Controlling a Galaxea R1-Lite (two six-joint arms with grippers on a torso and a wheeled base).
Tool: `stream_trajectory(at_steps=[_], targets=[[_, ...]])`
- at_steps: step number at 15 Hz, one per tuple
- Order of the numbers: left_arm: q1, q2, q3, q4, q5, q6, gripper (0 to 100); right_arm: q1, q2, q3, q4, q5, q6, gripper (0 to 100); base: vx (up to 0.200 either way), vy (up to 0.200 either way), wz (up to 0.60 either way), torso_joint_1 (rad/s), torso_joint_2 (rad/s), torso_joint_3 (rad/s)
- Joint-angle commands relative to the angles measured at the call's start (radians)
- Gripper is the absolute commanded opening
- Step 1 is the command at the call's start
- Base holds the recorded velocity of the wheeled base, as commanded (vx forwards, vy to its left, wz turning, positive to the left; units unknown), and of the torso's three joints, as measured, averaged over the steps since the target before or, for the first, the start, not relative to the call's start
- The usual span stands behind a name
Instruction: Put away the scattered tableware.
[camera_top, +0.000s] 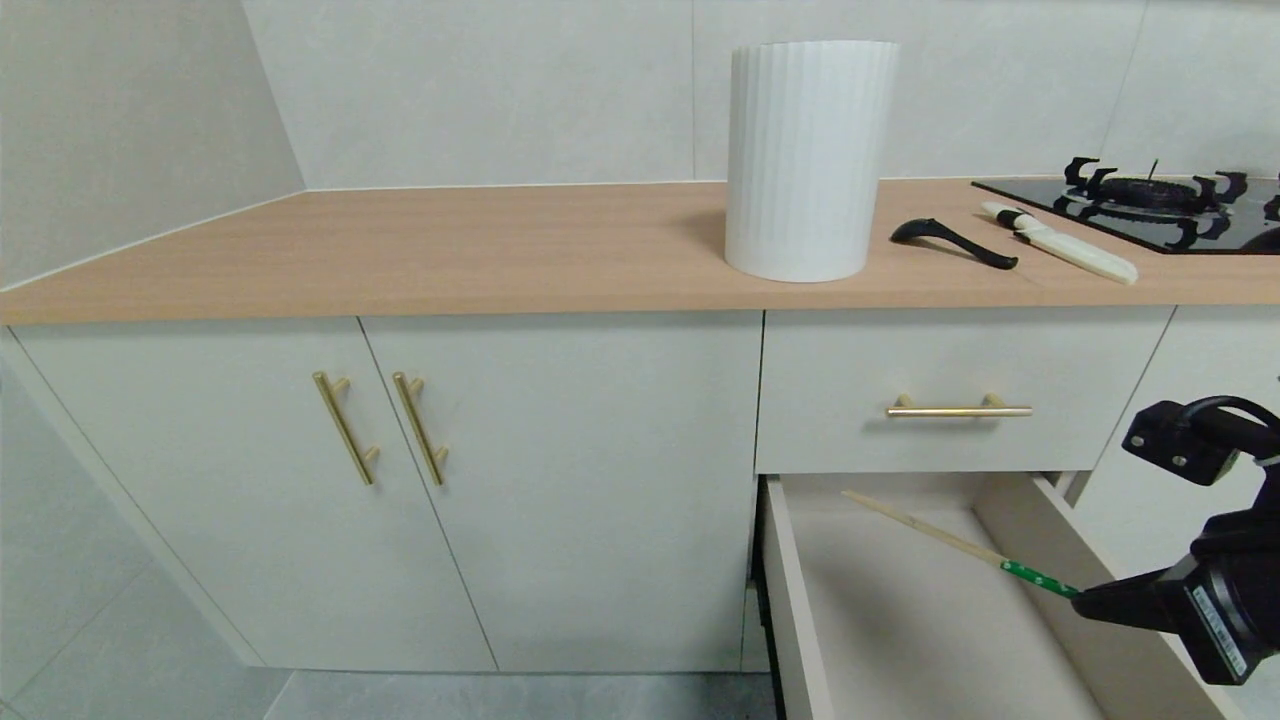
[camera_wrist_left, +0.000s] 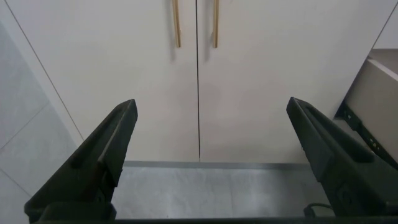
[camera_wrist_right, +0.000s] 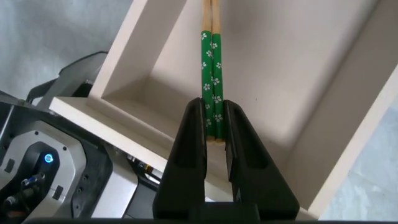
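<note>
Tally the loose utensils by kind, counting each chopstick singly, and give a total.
Chopsticks: 2, held in the right gripper over the open drawer
Black spoon: 1, on the counter
White knife: 1, on the counter
Total: 4

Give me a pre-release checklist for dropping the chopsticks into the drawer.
1. Grip: right gripper shut on both chopsticks, clamped at the green ends: ok.
2. Access: drawer pulled out: ok.
3. Position: chopsticks above the drawer's inside, tips toward its back: ok.
4. Gap between chopsticks and drawer floor: cannot tell.
5. Clearance: left gripper open, facing the cabinet doors, away from the drawer: ok.
6. Other tableware stowed: not ok, black spoon and white knife lie on the countertop.
</note>
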Motion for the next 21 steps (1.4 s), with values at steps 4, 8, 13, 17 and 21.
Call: stream_trajectory(at_steps=[4, 8, 13, 17, 21], targets=[[0.0, 0.002, 0.0, 0.0, 0.001, 0.0, 100, 0.0, 0.254, 0.011, -0.064, -0.017, 0.014, 0, 0.0, 0.0, 0.0, 0.0, 0.0, 0.0], [0.0, 0.002, 0.0, 0.0, 0.001, 0.0, 100, 0.013, 0.444, 0.002, -0.184, -0.02, 0.119, 0, 0.0, 0.0, 0.0, 0.0, 0.0, 0.0], [0.0, 0.002, 0.0, 0.0, 0.001, 0.0, 100, 0.065, 0.636, -0.001, -0.393, -0.08, 0.307, 0, 0.0, 0.0, 0.0, 0.0, 0.0, 0.0], [0.0, 0.002, 0.0, 0.0, 0.001, 0.0, 100, 0.107, 0.788, 0.0, -0.567, -0.183, 0.435, 0, 0.0, 0.0, 0.0, 0.0, 0.0, 0.0], [0.0, 0.002, 0.0, 0.0, 0.001, 0.0, 100, 0.128, 0.845, 0.003, -0.57, -0.186, 0.436, 0, 0.0, 0.0, 0.0, 0.0, 0.0, 0.0]])
